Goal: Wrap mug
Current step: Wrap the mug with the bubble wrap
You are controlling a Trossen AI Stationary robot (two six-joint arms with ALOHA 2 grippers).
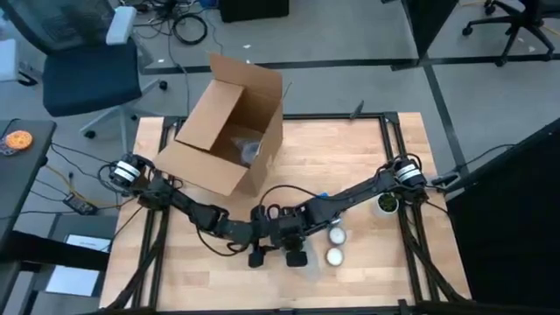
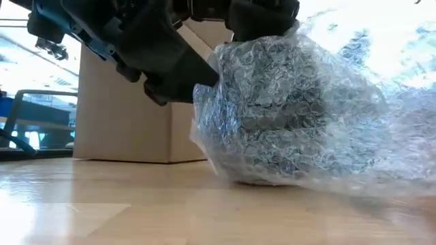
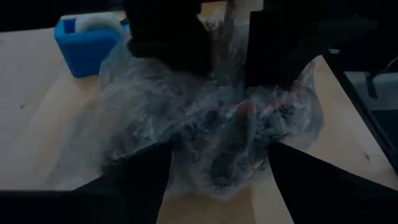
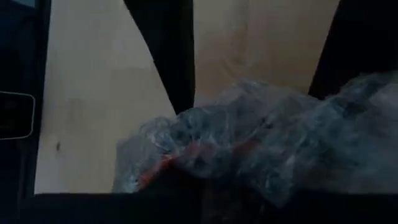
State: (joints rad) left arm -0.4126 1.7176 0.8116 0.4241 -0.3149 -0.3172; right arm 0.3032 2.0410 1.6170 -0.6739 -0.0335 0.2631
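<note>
Bundling the clear bubble-wrapped mug (image 2: 286,112) at table centre

Left gripper (image 1: 256,255) and right gripper (image 1: 296,255) flanked it, apparently tucking wrap; finger closure couldn't be told.

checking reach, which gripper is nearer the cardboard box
Left. The left gripper sits at the table's front, more on the side of the cardboard box; the right gripper is beside it, slightly farther off.

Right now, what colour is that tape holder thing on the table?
Blue. The tape dispenser shows best in the left wrist view, behind the bubble-wrapped bundle.
</note>
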